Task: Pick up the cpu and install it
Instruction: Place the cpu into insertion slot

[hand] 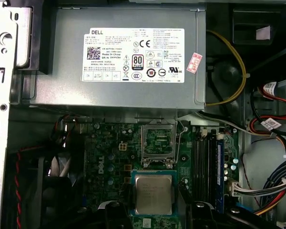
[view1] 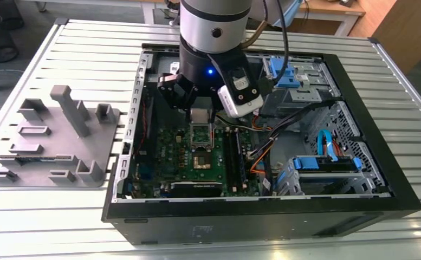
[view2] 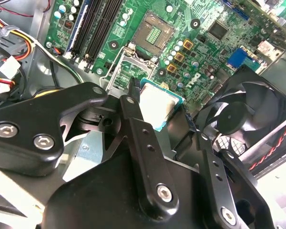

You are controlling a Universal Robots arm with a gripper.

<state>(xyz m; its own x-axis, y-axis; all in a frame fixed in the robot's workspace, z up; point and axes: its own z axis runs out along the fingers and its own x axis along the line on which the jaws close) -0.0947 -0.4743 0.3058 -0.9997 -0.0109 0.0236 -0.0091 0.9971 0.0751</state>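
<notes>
Black two-fingered hand (view2: 159, 106) closed narrowly on the small square silver-topped cpu (hand: 154, 193).
Open square socket (hand: 158, 140) on the green motherboard (hand: 109, 157) lies just ahead of the hand, not under it.

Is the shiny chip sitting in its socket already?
No, in the second wrist view the chip is held between the jaws, apart from the empty socket.

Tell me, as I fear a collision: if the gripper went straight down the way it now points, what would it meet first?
Likely the motherboard close by the open socket, and the held cpu would touch before the gripper does. Whether it lines up with the socket is unclear.
</notes>
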